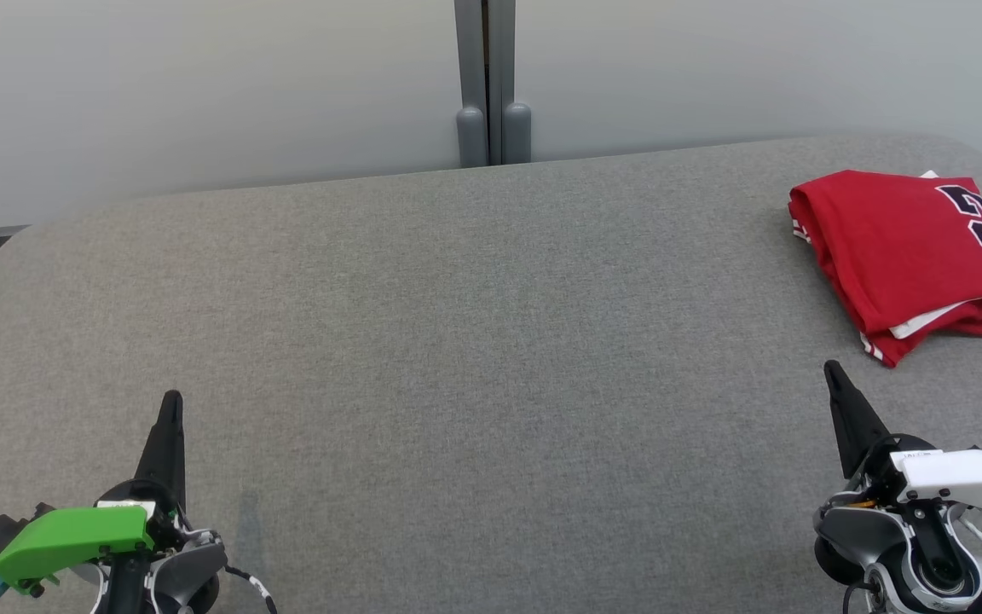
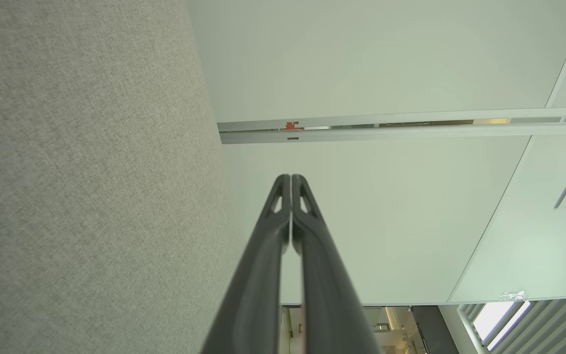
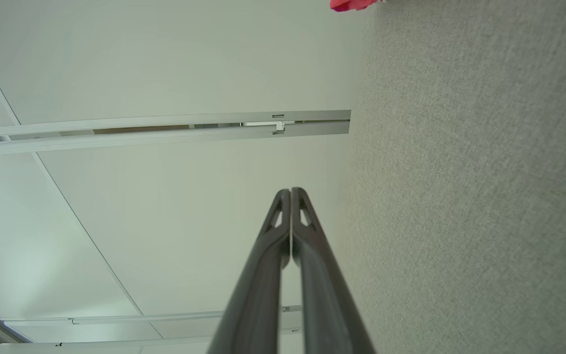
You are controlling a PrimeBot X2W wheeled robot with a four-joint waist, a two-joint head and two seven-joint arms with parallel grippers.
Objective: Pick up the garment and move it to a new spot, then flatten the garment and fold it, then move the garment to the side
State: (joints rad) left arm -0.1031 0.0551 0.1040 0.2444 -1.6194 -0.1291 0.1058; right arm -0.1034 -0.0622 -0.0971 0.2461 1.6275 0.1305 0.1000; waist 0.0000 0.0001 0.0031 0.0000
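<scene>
The red garment [image 1: 900, 247] lies folded at the far right corner of the grey fabric surface [image 1: 457, 341], dark numerals showing on top and white trim at its near edge. The left jaws are pressed shut with nothing between them, their dark fingers [image 1: 169, 435] above the surface's near left edge. The right jaws are likewise closed tight and empty, fingers [image 1: 849, 418] at the near right edge, near the garment but apart from it.
</scene>
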